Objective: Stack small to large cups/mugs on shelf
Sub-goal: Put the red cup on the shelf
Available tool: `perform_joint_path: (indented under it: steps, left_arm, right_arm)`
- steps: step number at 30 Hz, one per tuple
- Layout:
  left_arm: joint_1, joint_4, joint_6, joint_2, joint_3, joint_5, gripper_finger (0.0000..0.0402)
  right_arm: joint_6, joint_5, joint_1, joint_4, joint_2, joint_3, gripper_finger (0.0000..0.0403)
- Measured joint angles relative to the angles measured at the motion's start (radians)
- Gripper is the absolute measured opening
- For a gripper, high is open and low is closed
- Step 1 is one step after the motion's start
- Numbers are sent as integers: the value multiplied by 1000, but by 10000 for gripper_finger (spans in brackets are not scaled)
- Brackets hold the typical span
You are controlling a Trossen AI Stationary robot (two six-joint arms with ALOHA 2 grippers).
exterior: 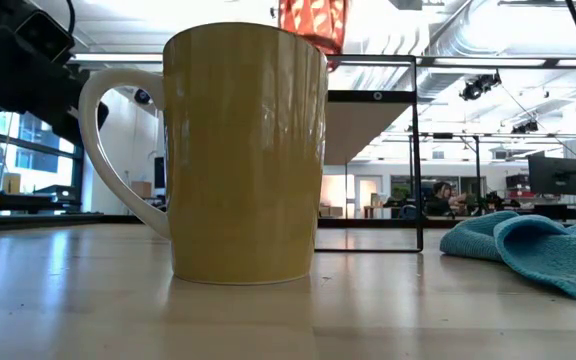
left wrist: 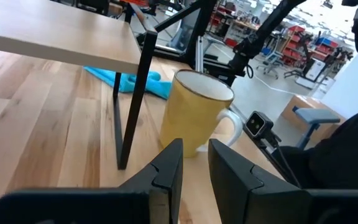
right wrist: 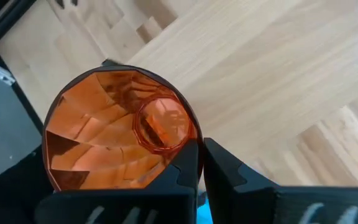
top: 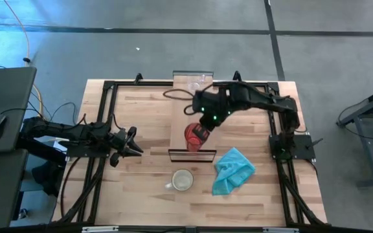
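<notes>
The cream mug [top: 182,180] stood on the tabletop [top: 141,188] nearest the front edge, beside the teal cloth [top: 233,169]. Behind it, the right gripper [top: 201,134] pinched the red cup's [top: 193,136] rim over the shelf [top: 185,116]. The clear glass [top: 197,82] sat at the shelf's far end. The left gripper [top: 136,149], fingers narrowly apart, waited left.

The red cup [right wrist: 120,134] glows translucent orange-red with faceted walls, and the mug [exterior: 240,150] is cream-yellow with a paler handle. The cloth [top: 233,170] is teal, the shelf [left wrist: 55,34] pale wood on a dark frame, and the tabletop [top: 141,123] light planked wood.
</notes>
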Motion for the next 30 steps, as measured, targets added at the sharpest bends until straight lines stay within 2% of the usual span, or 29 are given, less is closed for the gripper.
perform_joint_path:
  steps: [10, 19, 30]
  left_arm:
    - [0, 0, 7, 0, 0, -16, 67]
    - [0, 0, 7, 0, 0, -16, 67]
    - [0, 0, 7, 0, 0, -17, 67]
  right_arm:
    - [-104, -12, -136, 0, 0, 0, 0]
    - [-167, 29, -254, 9, 0, -1, 0]
    - [-192, 5, -324, 68, 6, -46, 0]
